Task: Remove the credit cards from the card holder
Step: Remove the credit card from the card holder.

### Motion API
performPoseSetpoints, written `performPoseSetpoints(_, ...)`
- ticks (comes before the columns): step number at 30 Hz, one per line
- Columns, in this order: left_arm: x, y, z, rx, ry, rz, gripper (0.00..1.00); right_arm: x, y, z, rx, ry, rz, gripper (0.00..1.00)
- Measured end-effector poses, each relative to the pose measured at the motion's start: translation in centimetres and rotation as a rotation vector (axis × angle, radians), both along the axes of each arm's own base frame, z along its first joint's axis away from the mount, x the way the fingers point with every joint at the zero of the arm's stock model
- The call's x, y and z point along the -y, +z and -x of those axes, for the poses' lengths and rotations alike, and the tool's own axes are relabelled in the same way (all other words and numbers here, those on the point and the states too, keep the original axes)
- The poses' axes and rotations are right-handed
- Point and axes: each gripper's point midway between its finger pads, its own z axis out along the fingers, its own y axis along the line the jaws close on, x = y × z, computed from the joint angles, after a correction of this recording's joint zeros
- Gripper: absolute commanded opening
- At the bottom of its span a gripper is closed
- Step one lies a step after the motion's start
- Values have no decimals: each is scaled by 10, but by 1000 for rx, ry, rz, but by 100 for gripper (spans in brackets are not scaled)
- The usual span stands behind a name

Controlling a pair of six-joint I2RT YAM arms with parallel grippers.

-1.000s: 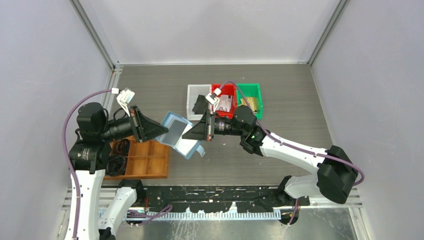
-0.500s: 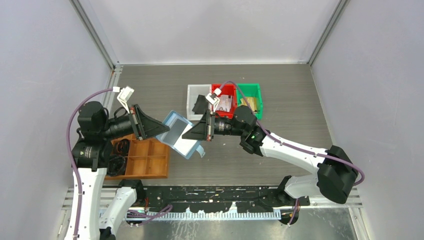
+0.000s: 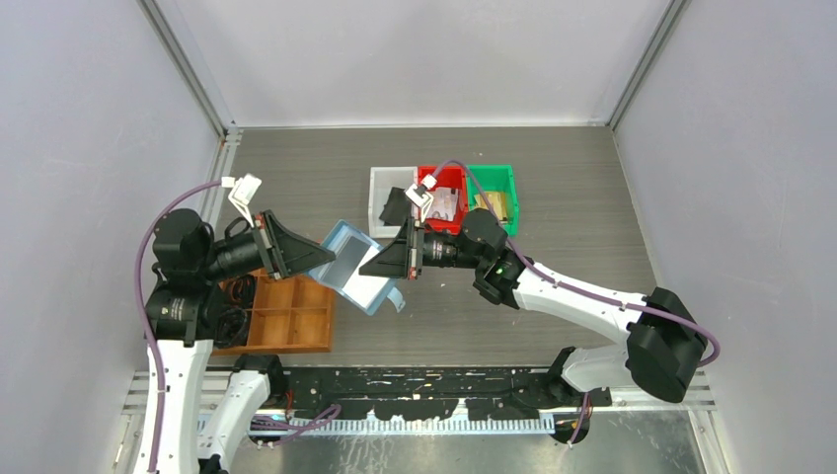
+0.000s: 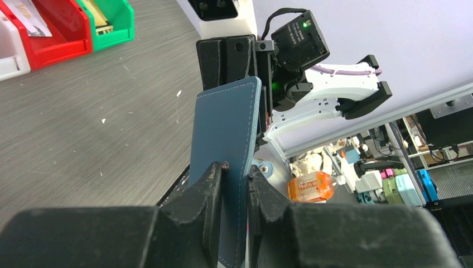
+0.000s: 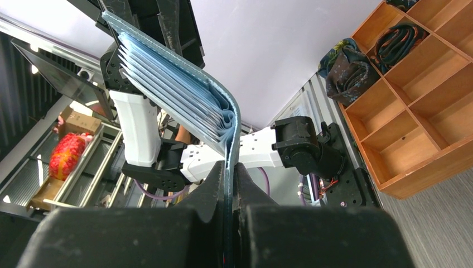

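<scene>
Left tool (image 4: 234,167) and right tool (image 5: 230,167) are each pinching a flap of the card holder (image 3: 355,267), spreading it mid-air; it's looking empty inside, so probably nearly done.

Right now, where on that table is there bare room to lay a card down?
Bare table: the far strip behind the bins, the stretch right of the green bin, and the near strip right of the wooden tray. Crowded: the middle, where both jaws grip the card holder.
</scene>
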Motion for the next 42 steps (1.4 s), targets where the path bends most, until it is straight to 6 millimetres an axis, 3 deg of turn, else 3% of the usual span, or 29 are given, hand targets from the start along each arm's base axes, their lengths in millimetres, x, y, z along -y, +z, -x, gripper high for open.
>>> performPoseSetpoints(17,-1,-2,0,22,11,-12,0,-2,-1,-1,-5,0,3,6)
performPoseSetpoints(21,-1,-1,0,15,13,-5,0,-2,0,-2,-4,-4,2,1)
performPoseSetpoints(28,-2,3,-3,50,28,-7,0,-7,7,-7,-3,-18,-4,1)
performPoseSetpoints(42,-7,-3,-7,118,65,-65,0,-13,1,-19,-36,-63,22,1)
